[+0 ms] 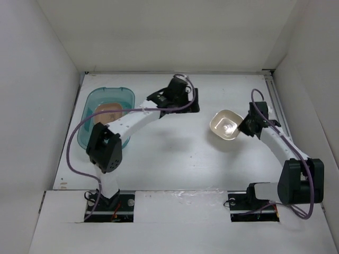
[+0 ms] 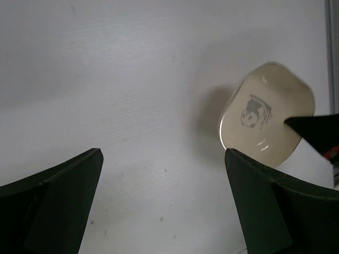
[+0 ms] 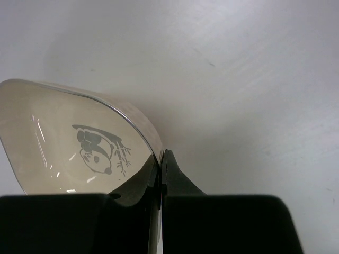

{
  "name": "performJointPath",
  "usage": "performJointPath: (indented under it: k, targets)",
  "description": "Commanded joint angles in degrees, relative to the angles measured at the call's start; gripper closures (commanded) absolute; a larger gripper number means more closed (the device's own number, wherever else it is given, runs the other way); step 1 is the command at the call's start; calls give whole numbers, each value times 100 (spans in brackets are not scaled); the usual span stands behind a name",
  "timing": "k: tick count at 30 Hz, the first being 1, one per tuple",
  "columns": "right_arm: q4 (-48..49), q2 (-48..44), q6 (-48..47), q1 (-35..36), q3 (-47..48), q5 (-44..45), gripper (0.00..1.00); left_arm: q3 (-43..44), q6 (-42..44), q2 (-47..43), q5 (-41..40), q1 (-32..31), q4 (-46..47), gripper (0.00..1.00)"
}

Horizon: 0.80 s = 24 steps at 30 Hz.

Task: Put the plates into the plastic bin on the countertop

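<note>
Plainly the hold is thin. The right gripper [image 3: 160, 165] is clamped on only the near rim of the cream plate [image 3: 79, 143], which looks tilted up off the countertop [image 1: 175, 153]. On the long carry to the bin [image 1: 108, 89] at the upper left of the overhead view, where an orange plate [image 1: 108, 111] already lies, it could swing or slip free. The right arm reaches in low from the right edge, elbow bent. The left gripper [image 1: 179, 85] hangs at upper centre, fingers spread wide and empty, possibly in the way.

One cream plate [image 1: 226, 125], one brownish plate [image 1: 108, 112], one plastic bin [image 1: 86, 124]
</note>
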Motion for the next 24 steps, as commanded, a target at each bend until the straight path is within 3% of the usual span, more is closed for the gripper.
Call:
performJointPath:
  k: [1,8,10,13,14,15,17,18,21,24]
  targets:
    - [233,116,-1110,459,1113,-239,100,753,277,452,-629,-569,-432,0]
    - [109,293,-1543,1048,1721,-897,100,1361,224,1140,-569,-755,-565,3]
    - [109,293,-1595,1154,1793,-898,100,1423,154,1289,-647,-755,-582,29]
    - [109,144,-1595,1374,1846,-784,100,1485,84,1369,-902,-755,-696,82]
    - [109,143,-1595,1444,1846,-688,93,1537,23,1369,-1111,-755,-775,100]
    - [109,143,-1595,1497,1907,-609,82,1634,22,1430,-1244,-755,-854,100]
    - [161,143,-1543,1577,1908,-537,45,1704,-48,1430,-1560,-755,-986,100]
    - [162,143,-1543,1577,1908,-329,0,1705,-214,1352,-1623,-755,-987,100]
    - [162,196,-1543,1516,1960,-221,0,1355,-434,826,-1475,-186,-908,100]
    - [406,196,-1543,1462,1785,-396,0,319,-680,-228,-1185,780,-373,100]
